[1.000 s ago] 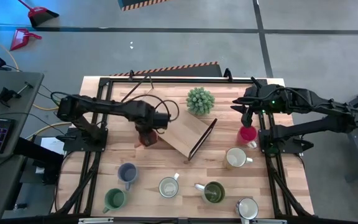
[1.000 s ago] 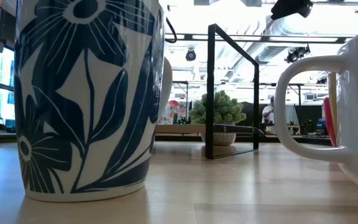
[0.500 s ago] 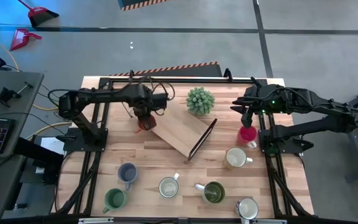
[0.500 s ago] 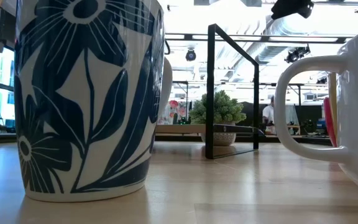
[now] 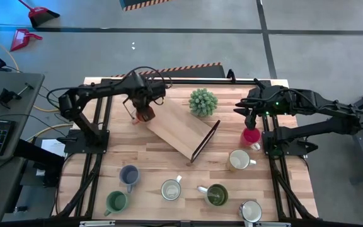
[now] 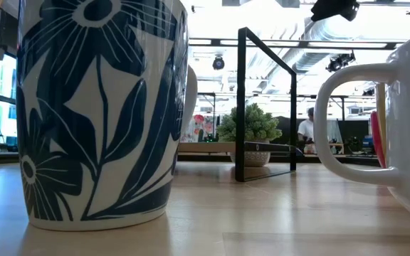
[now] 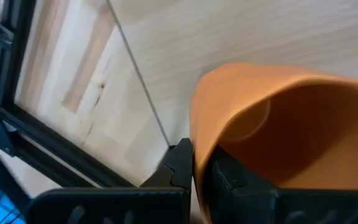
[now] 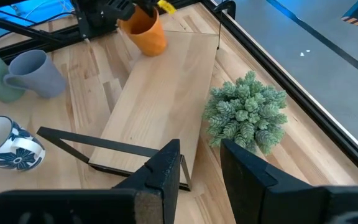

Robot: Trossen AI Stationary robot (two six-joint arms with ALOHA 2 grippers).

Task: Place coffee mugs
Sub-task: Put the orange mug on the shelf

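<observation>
Grey workshop floor surrounds a pale wooden bench (image 5: 169,161) framed by black rails. Over its far left part, the left gripper (image 5: 145,112) is clamped tight on the rim of the orange mug (image 5: 146,115), one finger inside and one outside, as the left wrist view shows; the mug is held over the upper end of a sloping wooden board (image 5: 178,131) that leans against a black wire frame (image 5: 205,140). Whether the mug touches the board cannot be told. Just beyond the board stands a spiky green potted plant (image 5: 203,101).

At the bench's far right edge, the right gripper (image 5: 251,120) hangs with its fingers parted, right above the red-pink mug (image 5: 251,136); it holds nothing that can be seen.

Nearer the front, the other mugs stand apart from one another on the bench: a cream mug (image 5: 237,160) below the red-pink one, a blue-grey mug (image 5: 129,175), a bright green mug (image 5: 115,202), a white mug with blue flowers (image 5: 171,189), a dark olive mug (image 5: 216,195) and a white mug (image 5: 251,211) at the front right corner.
</observation>
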